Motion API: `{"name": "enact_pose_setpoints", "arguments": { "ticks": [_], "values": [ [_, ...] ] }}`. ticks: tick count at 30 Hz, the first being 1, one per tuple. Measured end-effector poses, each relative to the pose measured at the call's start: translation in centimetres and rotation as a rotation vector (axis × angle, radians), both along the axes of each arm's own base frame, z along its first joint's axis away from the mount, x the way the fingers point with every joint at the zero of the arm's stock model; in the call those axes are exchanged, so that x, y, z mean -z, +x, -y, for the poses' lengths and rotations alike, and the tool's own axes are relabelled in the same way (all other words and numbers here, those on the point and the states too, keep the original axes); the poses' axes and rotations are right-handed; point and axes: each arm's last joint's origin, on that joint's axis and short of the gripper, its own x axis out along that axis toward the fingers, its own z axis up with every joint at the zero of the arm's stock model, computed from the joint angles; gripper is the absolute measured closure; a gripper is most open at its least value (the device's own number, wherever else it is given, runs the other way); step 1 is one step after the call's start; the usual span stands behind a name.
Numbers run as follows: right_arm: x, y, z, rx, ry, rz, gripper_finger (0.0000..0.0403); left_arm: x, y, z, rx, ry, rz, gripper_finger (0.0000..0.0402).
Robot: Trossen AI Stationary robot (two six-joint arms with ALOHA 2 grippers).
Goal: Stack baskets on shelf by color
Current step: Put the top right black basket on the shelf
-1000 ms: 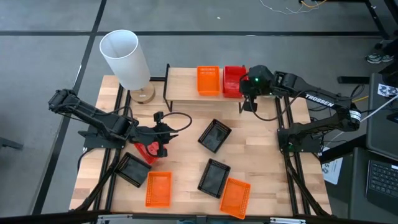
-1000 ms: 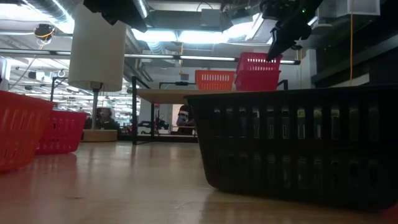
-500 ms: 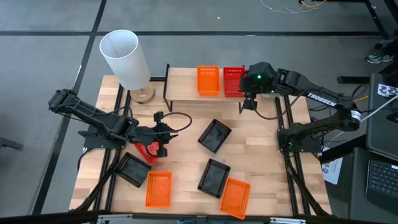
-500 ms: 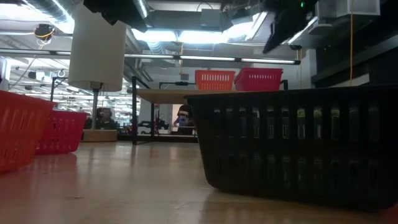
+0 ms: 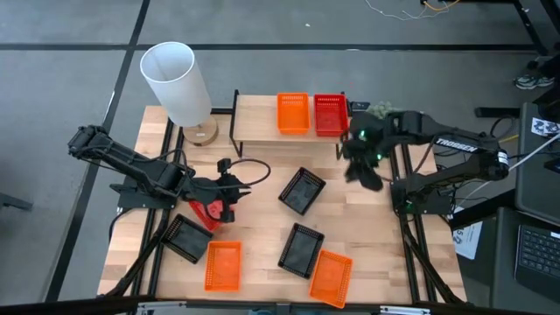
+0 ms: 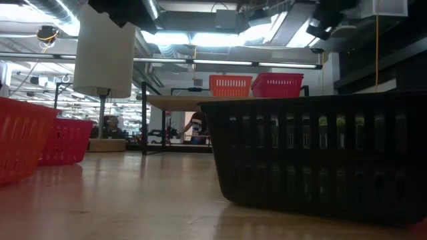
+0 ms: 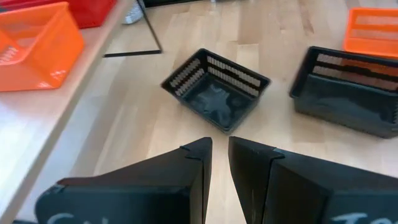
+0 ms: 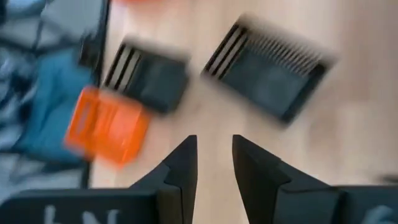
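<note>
High view shows the wooden counter [image 5: 262, 219] carrying the shelf [image 5: 258, 118] at its back edge, where an orange basket [image 5: 294, 114] and a red basket [image 5: 330, 115] sit side by side. On the open counter lie three black baskets [image 5: 302, 190], two more orange baskets [image 5: 222, 265] and a red basket [image 5: 208, 213] by the left arm. The right gripper [image 5: 361, 166] hangs over the counter just in front of the shelf's right end, its fingers [image 8: 180, 171] slightly parted and holding nothing, while the left gripper [image 5: 229, 186] waits at the left, fingers [image 7: 193, 171] nearly closed on nothing.
</note>
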Motion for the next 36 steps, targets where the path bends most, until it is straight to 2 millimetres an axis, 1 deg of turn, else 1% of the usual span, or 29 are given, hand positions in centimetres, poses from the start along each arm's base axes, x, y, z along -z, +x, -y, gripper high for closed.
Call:
{"name": "enact_pose_setpoints", "arguments": {
  "ticks": [2, 4, 6, 7, 9, 11, 14, 16, 17, 19, 21, 23, 26, 29, 31, 33, 36],
  "values": [
    [1.3, -0.5, -1.0, -0.016, 0.038, -0.11, 0.0303, 0.0, 0.0, 0.1, 0.025, -0.017, 0.0, 0.0355],
    [2.4, -0.8, -1.8, -0.013, 0.065, -0.194, 0.0302, -0.4, 0.3, 0.2, 0.034, -0.037, 0.058, 0.0355],
    [3.5, -0.9, -2.5, 0.011, 0.081, -0.255, 0.0302, -0.5, 1.4, 0.5, 0.06, -0.044, 0.143, 0.0355],
    [4.2, -0.7, -2.7, 0.035, 0.068, -0.267, 0.0302, -0.4, 2.1, 0.6, 0.101, -0.031, 0.164, 0.0355],
    [5.8, 0.1, -2.9, 0.127, -0.016, -0.234, 0.0302, 0.3, 3.5, 1.0, 0.207, 0.003, 0.178, 0.0355],
    [8.0, 0.9, -2.9, 0.258, -0.14, -0.195, 0.0302, 0.5, 4.9, 1.3, 0.273, 0.035, 0.221, 0.0355],
    [11.7, 1.3, -2.9, 0.399, -0.278, -0.155, 0.0302, 0.8, 6.1, 1.2, 0.239, 0.073, 0.2, 0.0355],
    [14.0, 1.0, -3.0, 0.461, -0.304, -0.162, 0.0303, 0.6, 6.4, 0.9, 0.195, 0.076, 0.186, 0.0355],
    [14.9, 0.9, -3.1, 0.482, -0.296, -0.153, 0.0303, 0.4, 6.4, 0.8, 0.184, 0.069, 0.183, 0.0355],
    [16.4, 0.7, -3.2, 0.511, -0.278, -0.149, 0.0306, 0.2, 6.5, 0.6, 0.175, 0.062, 0.18, 0.0355],
    [17.5, 0.6, -3.4, 0.545, -0.257, -0.147, 0.0309, 0.0, 6.6, 0.6, 0.175, 0.062, 0.184, 0.0355],
    [18.2, 1.1, -3.4, 0.571, -0.234, -0.112, 0.031, -0.2, 6.6, 0.6, 0.175, 0.063, 0.195, 0.0355],
    [19.1, 2.2, -3.4, 0.582, -0.227, -0.059, 0.0311, -0.1, 6.6, 0.6, 0.175, 0.064, 0.188, 0.0355],
    [19.6, 4.3, -3.4, 0.594, -0.237, 0.009, 0.0311, -0.1, 6.6, 0.6, 0.179, 0.059, 0.18, 0.0355],
    [19.7, 6.3, -3.4, 0.571, -0.278, 0.097, 0.0312, 0.0, 6.5, 0.7, 0.187, 0.058, 0.177, 0.0355],
    [19.3, 8.5, -3.4, 0.494, -0.311, 0.205, 0.0312, 0.0, 6.5, 0.8, 0.191, 0.06, 0.177, 0.0355],
    [17.7, 11.1, -4.5, 0.272, -0.228, 0.313, 0.0312, 0.0, 6.5, 0.8, 0.194, 0.061, 0.174, 0.0355]
  ]
}}
